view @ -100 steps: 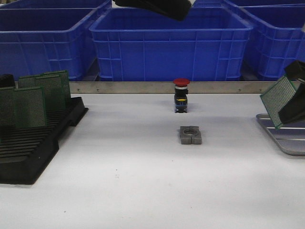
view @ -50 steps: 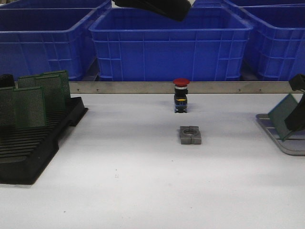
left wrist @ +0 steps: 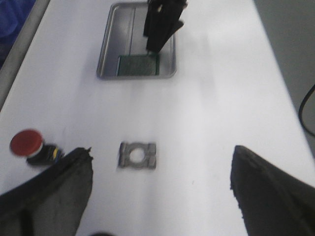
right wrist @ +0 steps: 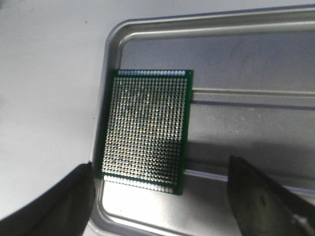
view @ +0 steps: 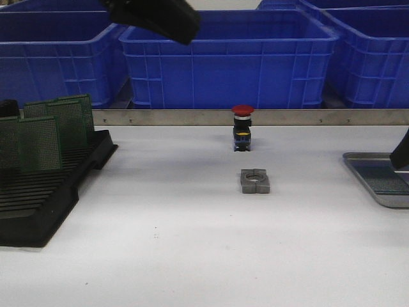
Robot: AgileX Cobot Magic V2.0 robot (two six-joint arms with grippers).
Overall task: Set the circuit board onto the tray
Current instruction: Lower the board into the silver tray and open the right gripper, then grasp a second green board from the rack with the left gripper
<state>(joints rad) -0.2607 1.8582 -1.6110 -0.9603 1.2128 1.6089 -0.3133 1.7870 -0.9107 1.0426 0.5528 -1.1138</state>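
Observation:
The green circuit board (right wrist: 146,129) lies flat on the floor of the silvery tray (right wrist: 197,25), close to one side wall. My right gripper (right wrist: 157,206) is open and empty just above it, with its fingers (right wrist: 44,201) apart on either side of the board's near end. The left wrist view shows the board (left wrist: 139,65) in the tray (left wrist: 109,49) with the right gripper (left wrist: 162,24) over it. In the front view the tray (view: 374,195) is at the far right. My left gripper (left wrist: 160,196) is open and empty, high above the table.
A black slotted rack (view: 45,192) holding several green boards (view: 57,128) stands at the left. A red push button (view: 243,128) and a grey metal block (view: 255,181) sit mid-table. Blue crates (view: 223,57) line the back behind a metal rail. The left arm (view: 153,16) hangs overhead.
My right gripper lowered the tilted board onto the tray and let it go; the board now lies flat. The left arm overhead has moved to the left.

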